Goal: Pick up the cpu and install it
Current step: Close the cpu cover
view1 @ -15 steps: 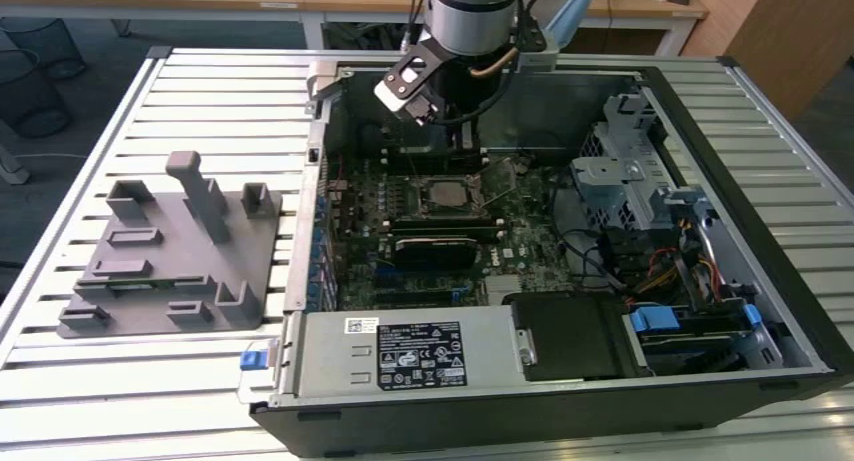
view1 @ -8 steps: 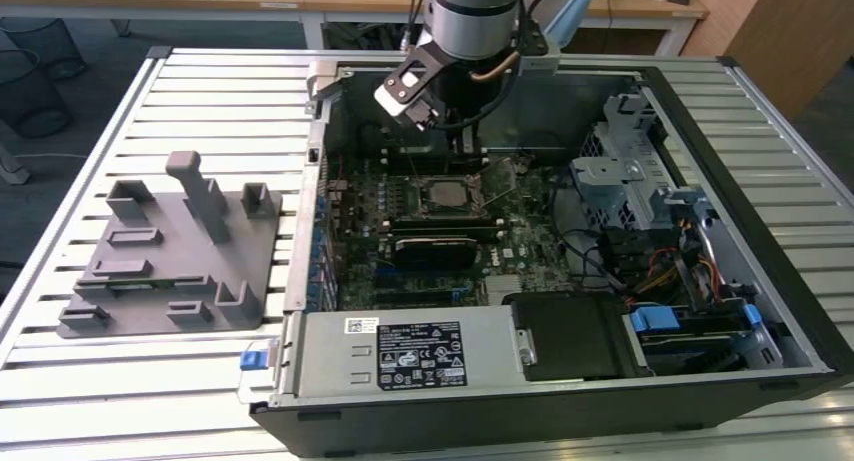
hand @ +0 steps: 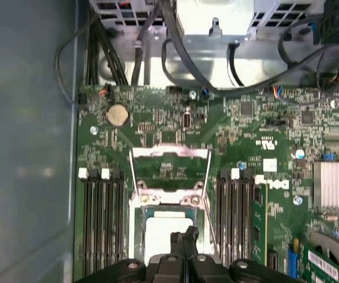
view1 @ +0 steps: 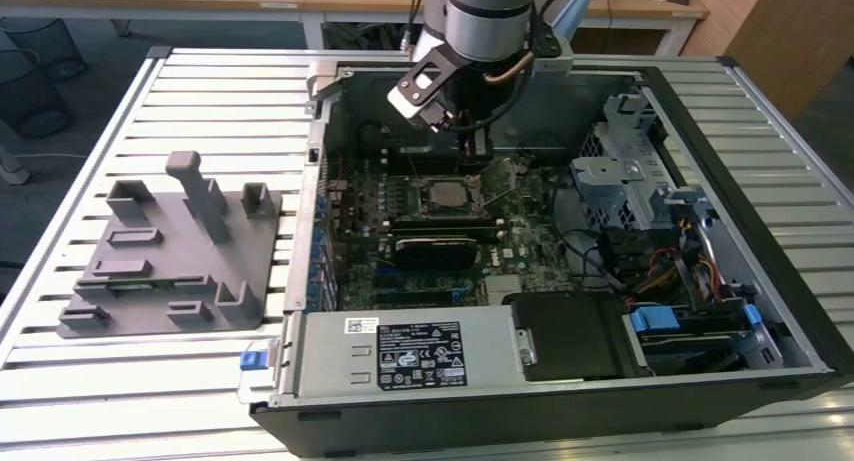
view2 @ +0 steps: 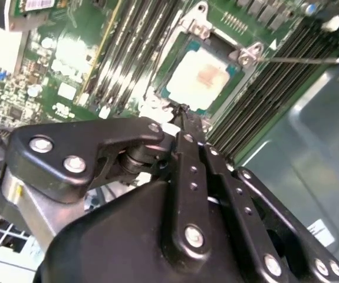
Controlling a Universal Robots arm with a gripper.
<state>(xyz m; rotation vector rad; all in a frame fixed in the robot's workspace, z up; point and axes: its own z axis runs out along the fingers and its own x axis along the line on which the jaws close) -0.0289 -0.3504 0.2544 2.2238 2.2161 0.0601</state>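
Second wrist view: closed gripper [view2: 181, 113] hangs just above the seated cpu [view2: 200, 79].

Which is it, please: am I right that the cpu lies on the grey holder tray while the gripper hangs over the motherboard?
Not quite: the cpu lies on the motherboard, not on the grey holder tray, as both wrist views show. The gripper does hang over the motherboard, just above the cpu.
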